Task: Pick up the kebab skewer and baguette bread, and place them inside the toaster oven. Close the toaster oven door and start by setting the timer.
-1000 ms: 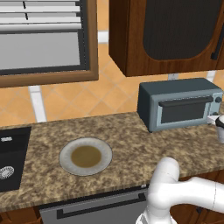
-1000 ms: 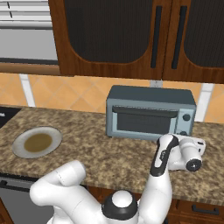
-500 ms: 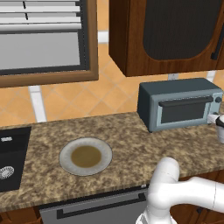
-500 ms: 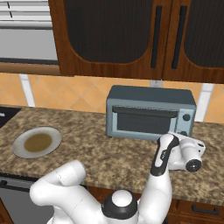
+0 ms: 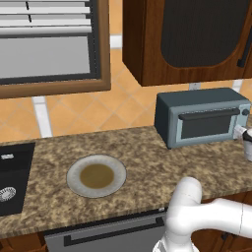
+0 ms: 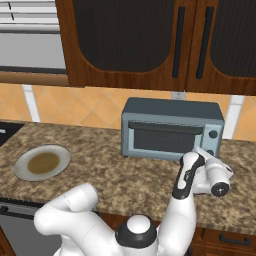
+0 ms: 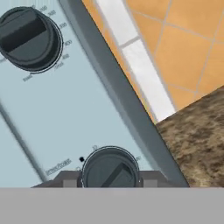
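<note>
The toaster oven (image 5: pixel 202 115) (image 6: pixel 170 127) stands on the counter against the wall, its door (image 5: pixel 206 127) (image 6: pixel 162 141) closed with the black bar handle across the top. My gripper (image 6: pixel 204 153) (image 5: pixel 241 132) (image 7: pixel 109 178) is at the oven's right side panel. In the hand view its two fingertips (image 7: pixel 65 180) flank the lower knob (image 7: pixel 109 168) and are shut on it. The upper knob (image 7: pixel 28 37) sits free above. The kebab skewer and the baguette bread are hidden.
A round plate (image 5: pixel 74 170) (image 6: pixel 21 169) with a brown centre lies on the granite counter left of the oven, nothing on it. A black sink (image 5: pixel 10 177) is at the far left. Dark wooden cabinets (image 6: pixel 130 40) hang above the oven.
</note>
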